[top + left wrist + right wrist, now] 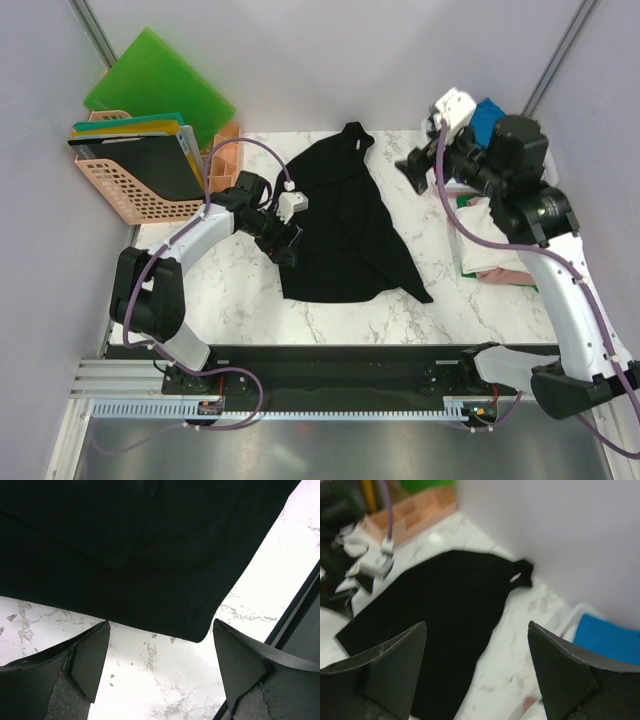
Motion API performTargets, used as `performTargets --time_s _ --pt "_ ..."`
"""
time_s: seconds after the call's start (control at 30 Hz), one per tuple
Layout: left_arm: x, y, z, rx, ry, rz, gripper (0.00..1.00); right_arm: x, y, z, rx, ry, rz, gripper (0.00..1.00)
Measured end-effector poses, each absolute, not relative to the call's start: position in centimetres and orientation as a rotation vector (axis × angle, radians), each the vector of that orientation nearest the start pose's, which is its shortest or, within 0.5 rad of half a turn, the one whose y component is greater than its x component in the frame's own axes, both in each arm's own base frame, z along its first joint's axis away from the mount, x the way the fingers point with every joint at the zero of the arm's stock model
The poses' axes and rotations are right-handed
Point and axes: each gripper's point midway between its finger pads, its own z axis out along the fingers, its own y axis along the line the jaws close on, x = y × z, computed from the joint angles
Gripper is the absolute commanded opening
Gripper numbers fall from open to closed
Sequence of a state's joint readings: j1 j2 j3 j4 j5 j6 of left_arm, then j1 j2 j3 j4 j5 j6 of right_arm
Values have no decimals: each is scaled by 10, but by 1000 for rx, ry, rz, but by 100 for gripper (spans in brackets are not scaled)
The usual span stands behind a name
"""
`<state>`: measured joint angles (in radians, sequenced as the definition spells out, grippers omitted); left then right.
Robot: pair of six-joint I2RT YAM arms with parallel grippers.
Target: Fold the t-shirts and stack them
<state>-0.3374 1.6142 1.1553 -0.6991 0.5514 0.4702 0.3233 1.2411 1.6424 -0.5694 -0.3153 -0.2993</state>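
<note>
A large black t-shirt [340, 220] lies crumpled on the marble table [240, 290], its neck with a small white label [515, 578] toward the back wall. My left gripper [287, 250] is low at the shirt's near left edge. It is open, with only bare table between its fingers and the black hem [125, 555] just ahead of them. My right gripper [412, 170] hangs open in the air to the right of the shirt, holding nothing. Folded white, pink and green t-shirts [495, 255] are piled at the right. A bright blue one [610, 640] lies at the back right.
A peach basket [130, 175] with flat boards stands at the back left, and a green board [155, 80] leans on the wall behind it. A dark rail [340, 365] runs along the table's near edge. Walls close in the back and both sides.
</note>
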Motion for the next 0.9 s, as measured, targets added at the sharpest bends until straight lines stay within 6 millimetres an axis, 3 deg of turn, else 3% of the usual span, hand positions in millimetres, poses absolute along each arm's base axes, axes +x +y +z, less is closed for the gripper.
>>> performTargets --time_s 0.07,0.23,0.3,0.4,0.57,0.9 --pt "293 -184 94 1173 2340 -702 90 323 163 387 -797 1659 359 86" --pt "292 -185 94 1175 2340 -703 90 281 166 203 -900 2126 522 82" --pt "292 -185 93 1175 2341 -703 90 257 159 158 -926 2271 546 83" --pt "292 -185 93 1175 2342 -703 90 244 153 134 -942 2344 537 85" --pt "292 -185 93 1175 2343 -702 90 258 154 126 -940 2333 494 85" --pt "293 -184 93 1175 2345 -697 90 271 190 68 -1046 2409 475 80"
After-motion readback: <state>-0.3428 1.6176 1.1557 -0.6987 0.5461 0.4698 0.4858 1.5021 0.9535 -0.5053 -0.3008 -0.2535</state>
